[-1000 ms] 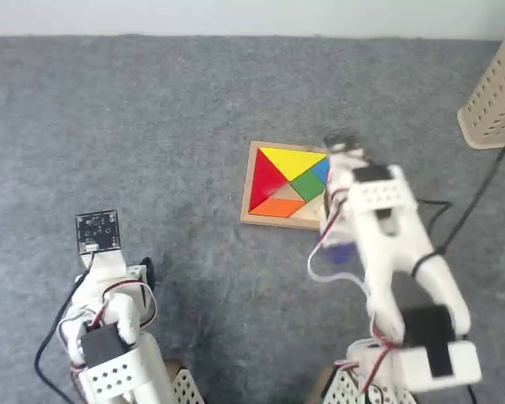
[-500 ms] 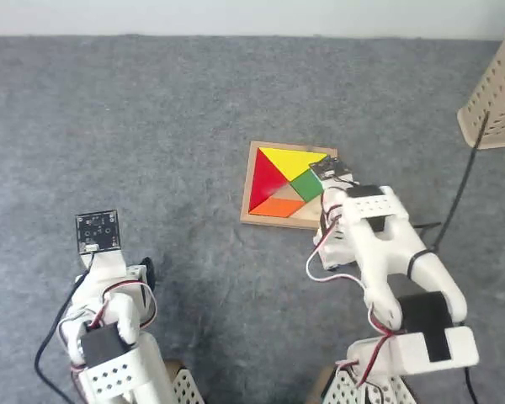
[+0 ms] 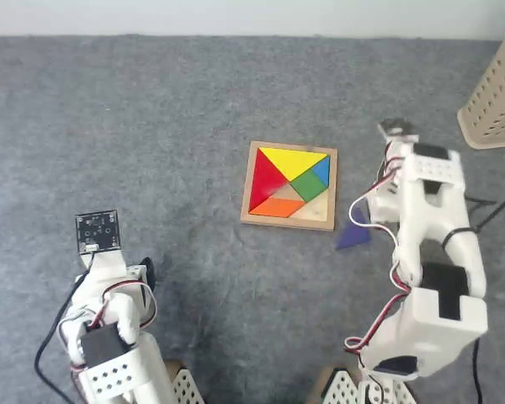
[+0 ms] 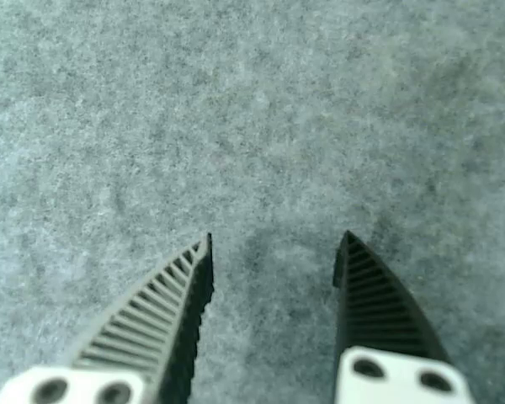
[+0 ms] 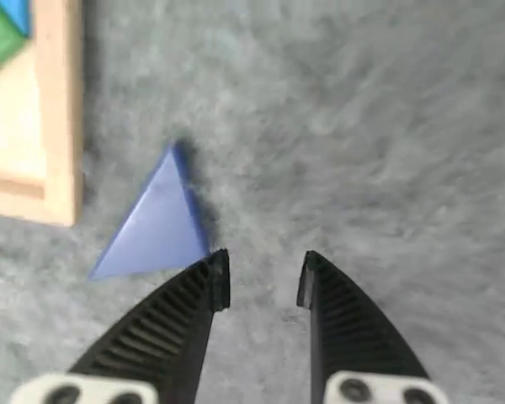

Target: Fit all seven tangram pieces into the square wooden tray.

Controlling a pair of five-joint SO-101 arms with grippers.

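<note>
On the grey carpet (image 3: 151,126), just off the wooden tray (image 3: 288,222), a blue triangle (image 5: 156,223) lies flat, longest edge facing the tray. The right gripper (image 5: 263,273) hangs beside it, slightly parted and empty. The left gripper (image 4: 273,252) is wide apart, empty.

Both arms have white printed shells and black servo blocks. Left arm (image 3: 122,313): red/white/black wire loops, perforated base, square black board at the wrist. Right arm (image 3: 425,215): red-white wire loops, thin black cable. Left gripper (image 4: 273,252) and right gripper (image 5: 265,273): black ribbed tapered fingers (image 4: 164,324), white mounts with round holes.
</note>
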